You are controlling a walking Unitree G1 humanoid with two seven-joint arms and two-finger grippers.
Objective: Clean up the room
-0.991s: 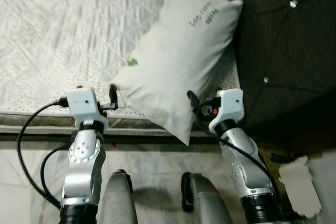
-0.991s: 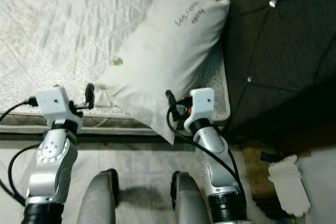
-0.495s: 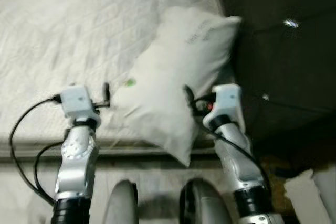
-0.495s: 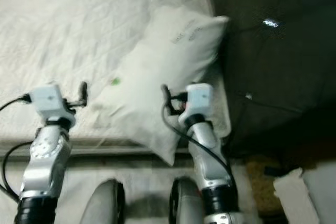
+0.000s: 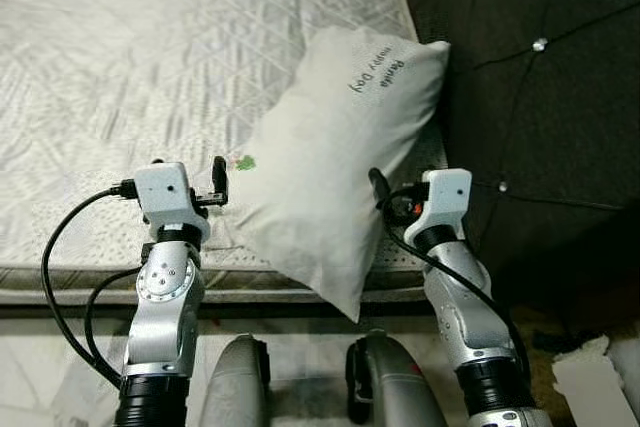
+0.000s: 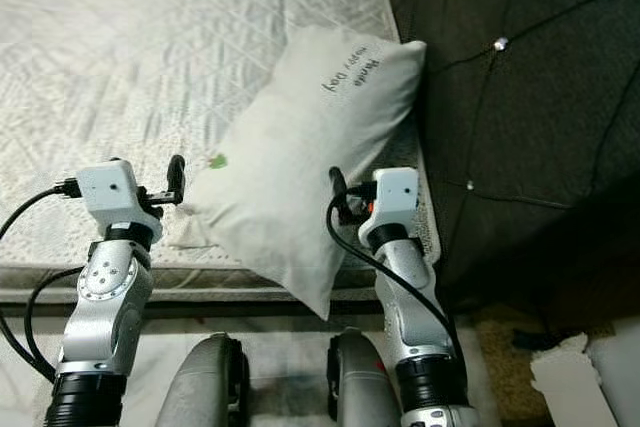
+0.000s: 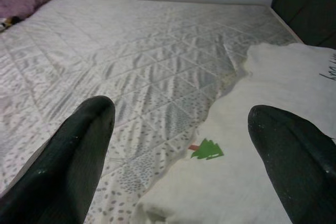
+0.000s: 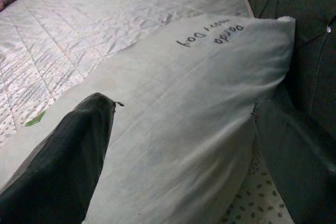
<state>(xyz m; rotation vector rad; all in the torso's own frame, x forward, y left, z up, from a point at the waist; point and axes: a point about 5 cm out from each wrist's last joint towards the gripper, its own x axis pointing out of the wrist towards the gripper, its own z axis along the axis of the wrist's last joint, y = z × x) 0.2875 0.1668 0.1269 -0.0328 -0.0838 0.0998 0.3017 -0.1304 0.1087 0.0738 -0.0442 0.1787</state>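
White pillow (image 5: pixel 330 162) lies askew on the bed (image 5: pixel 150 57), one corner overhanging its edge; my left claw (image 5: pixel 219 185) and right claw (image 5: pixel 379 190) flank it, both open, nothing gripped. Straightening remains, I judge.

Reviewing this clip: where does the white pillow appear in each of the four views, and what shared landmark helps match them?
Left eye: pillow at centre, slanting toward the headboard.
Right eye: pillow at centre, same slant.
Left wrist: pillow beyond one finger, bearing a green tree.
Right wrist: pillow between the fingers.
Landmark: the green tree print, also at and.
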